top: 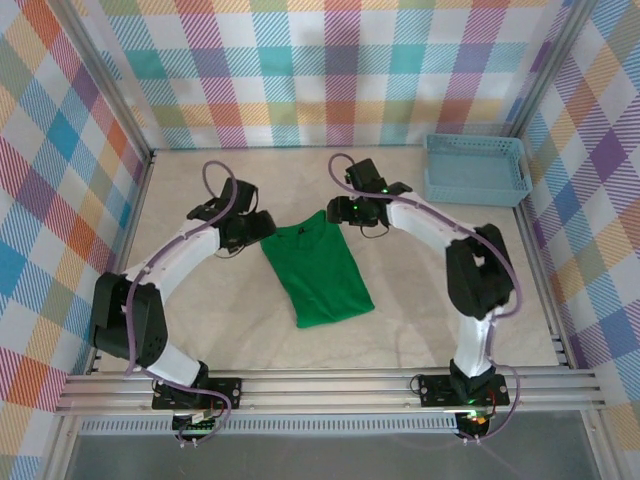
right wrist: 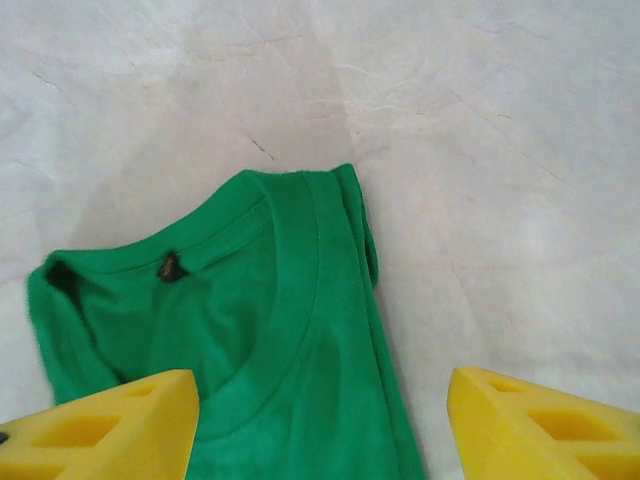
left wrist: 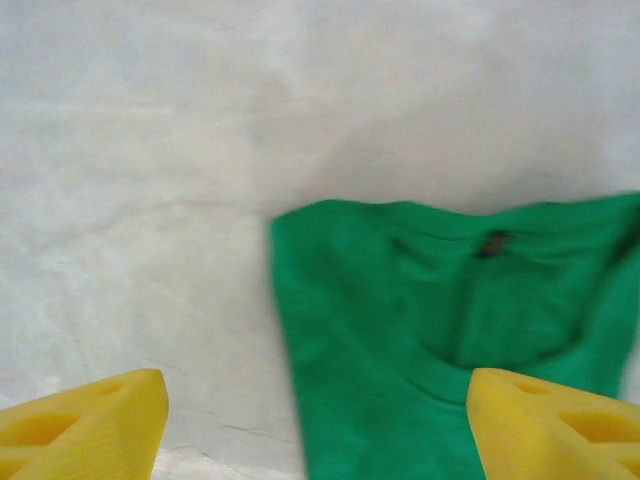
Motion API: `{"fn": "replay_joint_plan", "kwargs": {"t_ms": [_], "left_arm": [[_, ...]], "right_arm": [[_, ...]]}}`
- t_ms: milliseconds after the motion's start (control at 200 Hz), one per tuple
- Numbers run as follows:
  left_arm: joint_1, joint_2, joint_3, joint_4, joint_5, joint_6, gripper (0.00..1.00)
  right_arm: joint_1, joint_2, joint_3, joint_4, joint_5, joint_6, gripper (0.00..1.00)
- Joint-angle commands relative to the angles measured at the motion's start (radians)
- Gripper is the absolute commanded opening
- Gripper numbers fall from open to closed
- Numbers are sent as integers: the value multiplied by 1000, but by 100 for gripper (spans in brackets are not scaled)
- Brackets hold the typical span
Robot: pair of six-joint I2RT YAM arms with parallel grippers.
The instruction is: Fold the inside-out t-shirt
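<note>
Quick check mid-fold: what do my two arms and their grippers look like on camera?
The left arm and right arm have white links with black joints. A purple cable loops along each. The left gripper and right gripper carry yellow wedge-shaped fingers with cut-out hollows.

Left arm (top: 170,252), right arm (top: 479,345): white links, black joint housings, purple cables (top: 213,172) looping alongside. Yellow wedge-shaped fingers (left wrist: 85,425), hollow cutouts. Black bases (top: 225,388), small green lights (top: 470,403).
</note>
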Motion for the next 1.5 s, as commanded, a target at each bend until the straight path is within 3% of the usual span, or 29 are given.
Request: {"fn": "replay_joint_plan", "kwargs": {"t_ms": [0, 270, 585, 750, 1005, 1145, 1295, 1495], "left_arm": [[11, 72, -34, 95, 93, -45, 77], [12, 247, 15, 219, 205, -63, 66], [-17, 282, 68, 320, 258, -26, 22], [-40, 226, 44, 386, 292, 2, 6], [-34, 190, -34, 564, 396, 13, 4], [0, 279, 33, 452, 330, 28, 5], [26, 346, 79, 364, 259, 37, 19], [28, 456, 132, 329, 276, 21, 33]], "right_arm": [[-7, 93, 100, -70, -22, -106, 70], [-13, 236, 194, -80, -90, -119, 73], [-15, 282, 192, -86, -108, -107, 65], [-26, 283, 179, -80, -108, -99, 64], [-40, 287, 161, -69, -117, -94, 63], [-43, 283, 158, -71, -117, -88, 63], [-43, 263, 143, -76, -98, -71, 66], [-39, 298, 160, -94, -134, -37, 63]]}}
